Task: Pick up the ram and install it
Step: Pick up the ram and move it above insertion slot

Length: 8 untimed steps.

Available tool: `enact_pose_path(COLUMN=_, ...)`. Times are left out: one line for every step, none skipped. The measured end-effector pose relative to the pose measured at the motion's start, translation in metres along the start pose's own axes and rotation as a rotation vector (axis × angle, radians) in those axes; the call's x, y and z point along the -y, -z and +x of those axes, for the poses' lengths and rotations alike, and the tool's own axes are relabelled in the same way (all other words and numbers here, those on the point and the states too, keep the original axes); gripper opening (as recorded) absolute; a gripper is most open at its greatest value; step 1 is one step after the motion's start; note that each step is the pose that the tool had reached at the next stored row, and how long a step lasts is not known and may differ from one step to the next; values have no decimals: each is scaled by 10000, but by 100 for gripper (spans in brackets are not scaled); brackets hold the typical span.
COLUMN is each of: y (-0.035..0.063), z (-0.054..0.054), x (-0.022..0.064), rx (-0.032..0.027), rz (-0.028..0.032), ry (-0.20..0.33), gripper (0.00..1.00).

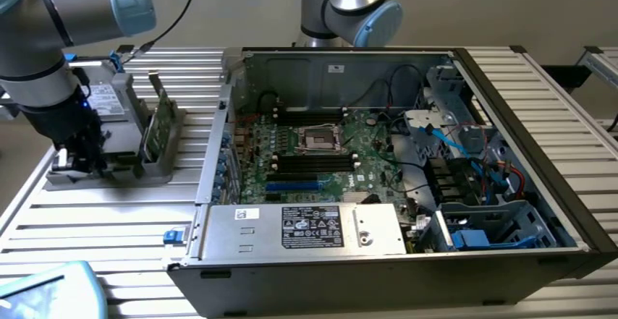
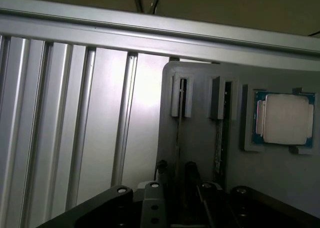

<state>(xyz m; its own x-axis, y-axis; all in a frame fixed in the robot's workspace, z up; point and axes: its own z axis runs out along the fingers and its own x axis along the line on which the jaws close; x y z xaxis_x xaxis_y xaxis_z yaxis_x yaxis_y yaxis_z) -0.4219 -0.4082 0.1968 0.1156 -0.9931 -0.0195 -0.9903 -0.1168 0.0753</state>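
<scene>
My tool (image 2: pixel 175 168) sits open, straddling the ram (image 2: pixel 178 123) in its holder (image 2: pixel 200 138) — not gripped yet, so I'd say pickup and install are both left.

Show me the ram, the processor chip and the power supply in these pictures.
the ram (image 2: pixel 178 138), wrist view, on its narrow edge.
the processor chip (image 2: pixel 283 119), wrist view, middle of its metal lid.
the power supply (image 1: pixel 311 226), exterior view, on its label.
</scene>
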Motion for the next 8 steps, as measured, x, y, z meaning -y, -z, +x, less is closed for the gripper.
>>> enact_pose_path(y=0, z=-1, x=3, rx=-1, rz=0, ry=0, gripper=28)
enact_pose_path(y=0, z=-3, x=7, rx=-2, rz=0, ry=-1, gripper=28)
enact_pose_path(y=1, z=-4, x=10, rx=-4, rz=-1, ry=-1, gripper=28)
enact_pose_path(y=1, z=-6, x=17, rx=-6, rz=-1, ry=2, gripper=28)
enact_pose_path(y=1, z=-7, x=22, rx=-7, rz=0, ry=5, gripper=28)
enact_pose_path(y=2, z=-8, x=28, rx=-10, rz=-2, ry=6, gripper=28)
enact_pose_path(y=2, z=-10, x=33, rx=-13, rz=-2, ry=5, gripper=28)
enact_pose_path(y=3, z=-10, x=42, rx=-16, rz=-2, ry=8, gripper=28)
